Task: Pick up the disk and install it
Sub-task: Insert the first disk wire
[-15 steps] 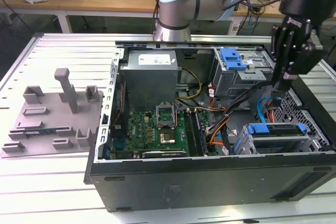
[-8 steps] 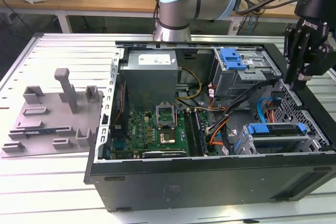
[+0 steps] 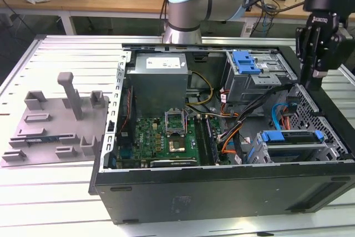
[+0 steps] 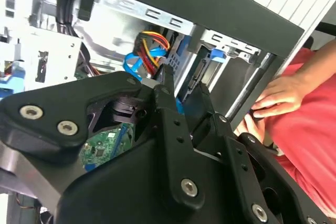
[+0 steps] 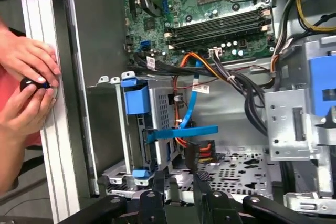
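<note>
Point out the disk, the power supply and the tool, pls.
disk (image 3: 291,136): exterior view, on its blue bracket.
power supply (image 3: 158,90): exterior view, on its bare grey face below the white sticker.
tool (image 5: 180,178): first wrist view, midway between its fingertips.

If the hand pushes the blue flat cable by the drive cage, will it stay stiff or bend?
The blue flat cable probably bends easily: it is a thin band that already curves and folds. It looks light, yet its ends seem fixed, so it may spring back.
</note>
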You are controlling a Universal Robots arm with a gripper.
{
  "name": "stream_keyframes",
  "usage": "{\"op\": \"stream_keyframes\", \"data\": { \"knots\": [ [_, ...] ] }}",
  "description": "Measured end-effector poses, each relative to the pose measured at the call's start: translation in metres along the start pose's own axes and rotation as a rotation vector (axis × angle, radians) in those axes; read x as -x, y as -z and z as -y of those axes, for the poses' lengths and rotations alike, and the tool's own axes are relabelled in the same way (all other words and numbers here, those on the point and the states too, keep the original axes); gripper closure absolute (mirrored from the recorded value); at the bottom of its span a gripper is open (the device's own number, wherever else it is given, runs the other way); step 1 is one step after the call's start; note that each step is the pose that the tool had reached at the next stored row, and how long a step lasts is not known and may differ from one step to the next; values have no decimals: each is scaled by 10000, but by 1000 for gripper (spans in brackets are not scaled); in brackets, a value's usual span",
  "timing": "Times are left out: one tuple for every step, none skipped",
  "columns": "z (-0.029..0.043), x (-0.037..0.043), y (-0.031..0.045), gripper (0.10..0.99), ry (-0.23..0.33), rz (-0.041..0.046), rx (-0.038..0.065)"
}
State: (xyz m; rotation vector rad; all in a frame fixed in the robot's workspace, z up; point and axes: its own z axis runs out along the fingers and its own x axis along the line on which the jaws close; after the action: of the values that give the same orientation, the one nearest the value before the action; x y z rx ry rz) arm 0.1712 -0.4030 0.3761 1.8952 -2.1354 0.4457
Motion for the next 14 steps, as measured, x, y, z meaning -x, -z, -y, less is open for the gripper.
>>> {"op": "stream_keyframes", "data": {
  "knots": [
    [-8, 47, -5, 733, 0, -78, -9],
    [-12, 66, -12, 733, -2, -108, -12],
    [-21, 93, -25, 733, -6, -148, -15],
    [-29, 117, -38, 733, -10, -179, -16],
    [-35, 134, -47, 733, -14, -201, -17],
    [-42, 152, -57, 733, -18, -221, -18],
    [-50, 166, -66, 733, -22, -241, -18],
    [-69, 183, -82, 733, -32, -273, -18],
    [-87, 187, -92, 733, -42, -291, -15],
    [-115, 191, -106, 733, -63, -327, -10],
    [-133, 193, -117, 733, -93, -373, -11],
    [-137, 200, -133, 733, -120, -396, -32],
    [-140, 210, -159, 733, -147, -395, -55],
    [-140, 215, -183, 733, -172, -402, -71]
  ]
}}
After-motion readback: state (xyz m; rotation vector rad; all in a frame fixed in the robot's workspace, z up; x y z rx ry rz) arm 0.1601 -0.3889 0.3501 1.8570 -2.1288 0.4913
